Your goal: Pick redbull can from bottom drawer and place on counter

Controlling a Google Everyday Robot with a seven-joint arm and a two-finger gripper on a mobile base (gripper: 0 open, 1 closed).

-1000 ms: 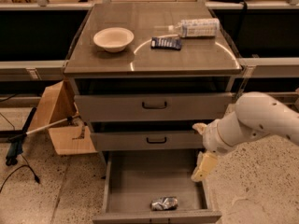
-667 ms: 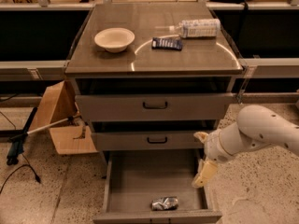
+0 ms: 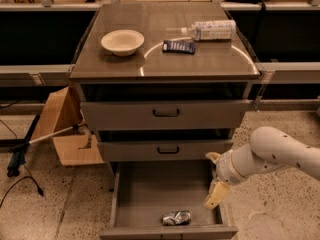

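The redbull can (image 3: 176,217), silver and dented, lies on its side near the front of the open bottom drawer (image 3: 145,194). My gripper (image 3: 214,179) hangs at the drawer's right side, above and to the right of the can and apart from it. Its two tan fingers (image 3: 216,196) are spread open and hold nothing. The white arm reaches in from the right. The counter (image 3: 165,59) is the glossy grey-brown top of the cabinet.
On the counter stand a white bowl (image 3: 122,41), a dark blue packet (image 3: 179,46) and a clear plastic bottle (image 3: 210,30) on its side. Two upper drawers with black handles (image 3: 166,113) are slightly ajar. A cardboard box (image 3: 65,129) and cables lie on the floor at left.
My arm has lowered, bringing the open gripper down along the right side of the bottom drawer. The can has not moved.
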